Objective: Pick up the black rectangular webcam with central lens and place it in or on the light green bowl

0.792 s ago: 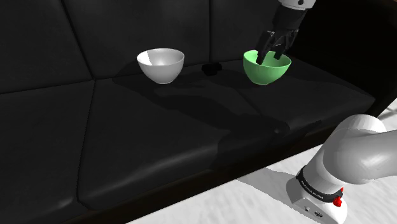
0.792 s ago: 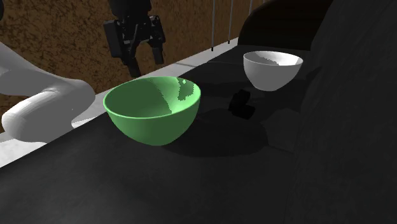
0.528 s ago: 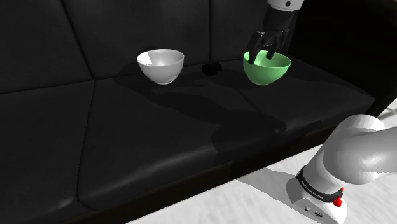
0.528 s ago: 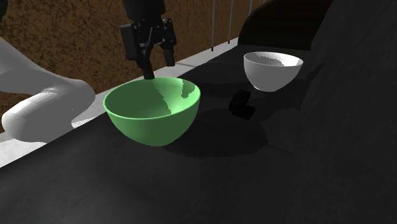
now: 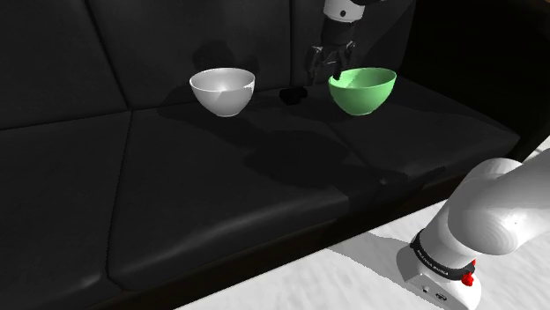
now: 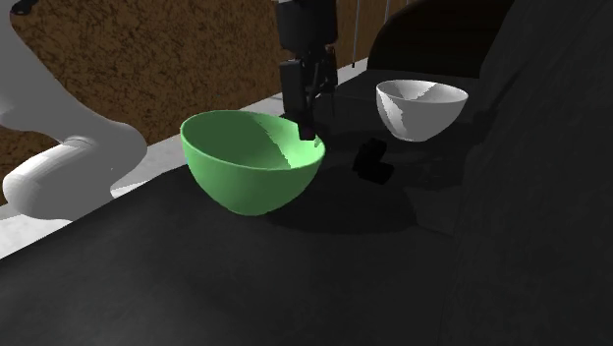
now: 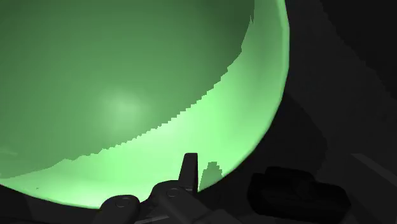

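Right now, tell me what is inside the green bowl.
The green bowl looks empty: the wrist view shows bare inner wall. The webcam lies outside it on the black seat. The end effector at the rim covers a small strip of the inside.

**White Franka arm** (image 5: 490,211), shoulder view. The thick lower link stands on the base (image 5: 441,269) at the lower right. The upper links run out past the frame edge, and the forearm enters again at the top. There the dark wrist (image 5: 340,16) points steeply downward, with the black gripper (image 5: 323,70) hanging directly beneath it. In the second exterior view the gripper (image 6: 306,126) is seen edge-on and close to vertical, and a bulky white link (image 6: 59,162) lies at that view's left.
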Robot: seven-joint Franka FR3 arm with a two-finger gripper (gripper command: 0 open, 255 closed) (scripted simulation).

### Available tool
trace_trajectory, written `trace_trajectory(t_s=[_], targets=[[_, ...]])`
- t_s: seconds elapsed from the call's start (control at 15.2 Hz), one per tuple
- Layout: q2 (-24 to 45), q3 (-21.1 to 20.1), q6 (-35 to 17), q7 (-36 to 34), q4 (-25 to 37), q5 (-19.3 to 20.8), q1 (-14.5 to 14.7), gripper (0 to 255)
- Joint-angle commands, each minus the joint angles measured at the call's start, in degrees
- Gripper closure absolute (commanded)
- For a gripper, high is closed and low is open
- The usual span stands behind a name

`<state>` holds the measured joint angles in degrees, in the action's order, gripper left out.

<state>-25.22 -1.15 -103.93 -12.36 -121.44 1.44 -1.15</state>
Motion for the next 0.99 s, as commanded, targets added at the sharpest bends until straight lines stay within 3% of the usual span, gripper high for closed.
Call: trace_trajectory(t_s=[0.0, 0.53, 0.92], targets=[[4.06, -0.5, -1.47, -0.8, 2.45, 0.07, 0.08, 0], [21.71, -1.71, -3.64, -3.22, 17.22, 1.14, 0.29, 0], [22.47, -1.61, -8.1, -3.29, 13.52, 1.24, 0.24, 0]])
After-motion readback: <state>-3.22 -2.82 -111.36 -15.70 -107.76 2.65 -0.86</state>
